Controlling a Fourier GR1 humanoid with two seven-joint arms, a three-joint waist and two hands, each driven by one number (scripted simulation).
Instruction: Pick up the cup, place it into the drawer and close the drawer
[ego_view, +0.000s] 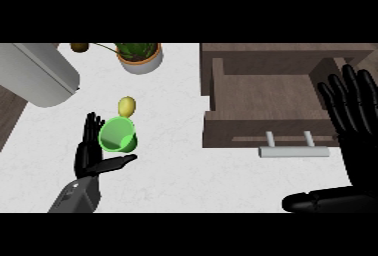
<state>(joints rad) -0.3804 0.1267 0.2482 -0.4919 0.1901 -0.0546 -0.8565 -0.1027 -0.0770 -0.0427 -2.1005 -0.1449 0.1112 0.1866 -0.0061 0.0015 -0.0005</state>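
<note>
— Fingers (91, 131) on the left hand (96, 155) stood nearly straight behind the cup (117, 135), with the thumb stretched under its lower side. Was that a hold?

— Not one I could vouch for. The hand cradled the cup from its left, touching or all but touching it, yet nothing had curled round it. I read it as open.

— And the cup itself?

— Green, its mouth turned up toward the camera, over the white counter (184, 170), left of the drawer (258, 100) and well apart from it. A yellow fruit (127, 106) lay just beyond its rim.

— The right hand (354, 130)?

— At the view's right edge, fingers up and spread, holding nothing. It looked to be resting, partly over the drawer's right side.

— The drawer stood open?

— Yes, pulled out, its wooden floor bare, the pale handle (293, 151) on the front facing the robot.

— So which step?

— The pick-up, I judged: the grasp was being formed, not finished.

— Next?

— Fingers and thumb would need to wrap the cup's wall; then a lift and a carry rightward over the front panel into the drawer.
</note>
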